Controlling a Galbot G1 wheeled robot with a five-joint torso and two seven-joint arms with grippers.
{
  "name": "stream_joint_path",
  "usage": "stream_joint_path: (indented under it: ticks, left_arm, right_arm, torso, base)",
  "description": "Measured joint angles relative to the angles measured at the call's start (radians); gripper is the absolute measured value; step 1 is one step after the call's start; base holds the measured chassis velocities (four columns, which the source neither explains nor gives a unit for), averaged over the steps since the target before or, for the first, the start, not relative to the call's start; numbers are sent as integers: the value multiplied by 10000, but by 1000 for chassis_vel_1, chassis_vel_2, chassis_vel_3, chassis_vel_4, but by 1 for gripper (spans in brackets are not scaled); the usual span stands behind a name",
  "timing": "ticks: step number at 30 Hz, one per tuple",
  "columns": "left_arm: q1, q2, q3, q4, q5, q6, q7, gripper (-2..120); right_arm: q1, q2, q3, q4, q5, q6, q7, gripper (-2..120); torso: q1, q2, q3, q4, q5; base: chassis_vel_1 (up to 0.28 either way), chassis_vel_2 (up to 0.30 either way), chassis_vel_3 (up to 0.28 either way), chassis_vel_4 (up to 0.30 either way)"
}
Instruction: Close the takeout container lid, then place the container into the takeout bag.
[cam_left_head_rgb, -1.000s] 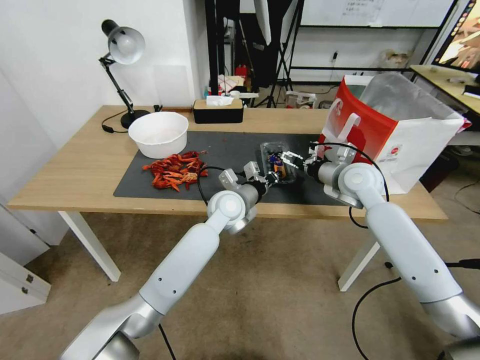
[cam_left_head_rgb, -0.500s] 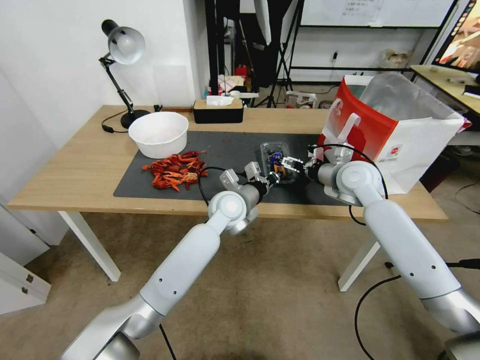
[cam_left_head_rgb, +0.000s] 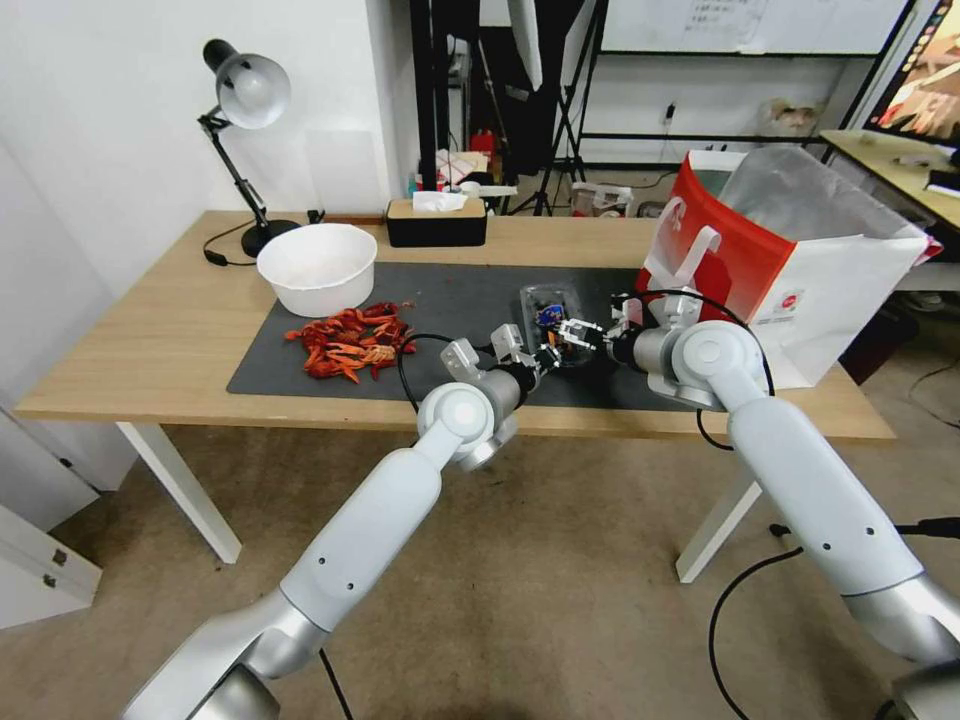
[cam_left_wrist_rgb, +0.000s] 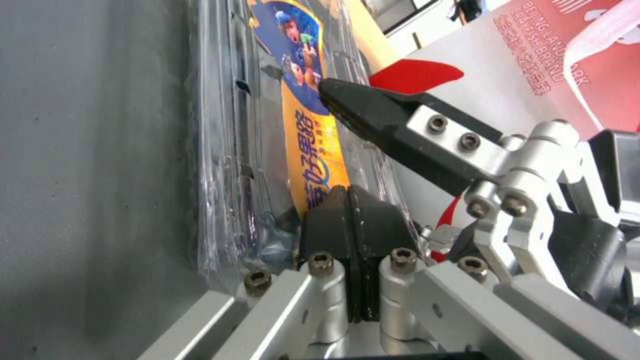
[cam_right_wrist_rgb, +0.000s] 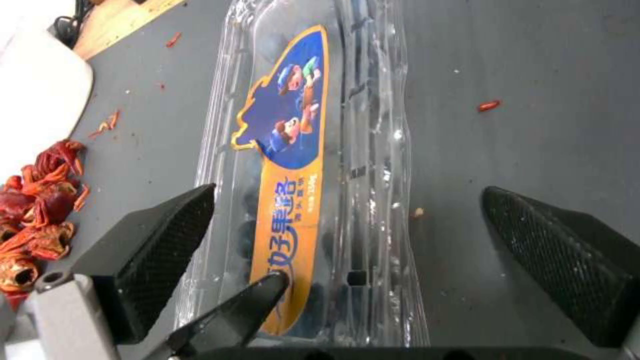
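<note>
Box (cam_left_head_rgb: 553, 320) sits on the dark mat (cam_left_head_rgb: 450, 300), centre-right of the table (cam_left_head_rgb: 150, 330), w/ the lid (cam_right_wrist_rgb: 293, 150) down over the berries; its long axis runs 12–6 in head view, i.e. straight away from the robot. Can't tell if the lid is fully snapped shut

L gripper (cam_left_head_rgb: 545, 354) is at the box's near end, coming in from ~7 o'clock. Wrist view shows its two black pads (cam_left_wrist_rgb: 353, 220) pressed together, tips against the lid's near edge at the orange end of the label; whether any plastic is caught between them, can't tell

R gripper (cam_left_head_rgb: 577, 334) comes in from 3 o'clock, across the long axis. Its fingers (cam_right_wrist_rgb: 153, 250) are spread wide, one each side of the box in its wrist view, neither touching; the L tip pokes in between them at the label

Bag (cam_left_head_rgb: 800, 250) stands open at ~2 o'clock from the box, just behind the R arm

What the move turns on, as I read it: R gripper is already straddling the box across its narrow width and is the arm nearer the bag, so it's better placed to take the box. White bowl (cam_left_head_rgb: 318, 268) and red crayfish (cam_left_head_rgb: 350, 342) are well off at 9–10 o'clock, out of the way
</note>
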Motion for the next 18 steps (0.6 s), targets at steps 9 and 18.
stream_joint_path:
  ticks: [9,18]
  left_arm:
    - [0,20,12,-71,-5,-1,-32,0]
    - [-14,82,7,-71,-36,-2,-41,0]
  right_arm:
    - [174,39,-68,-262,178,2,-5,100]
    - [430,160,-223,-651,368,29,-145,100]
  torso:
    - [-1,0,-1,-1,-1]
    - [-1,1,-1,-4,-1]
  base:
    - [0,0,0,0]
    - [0,0,0,0]
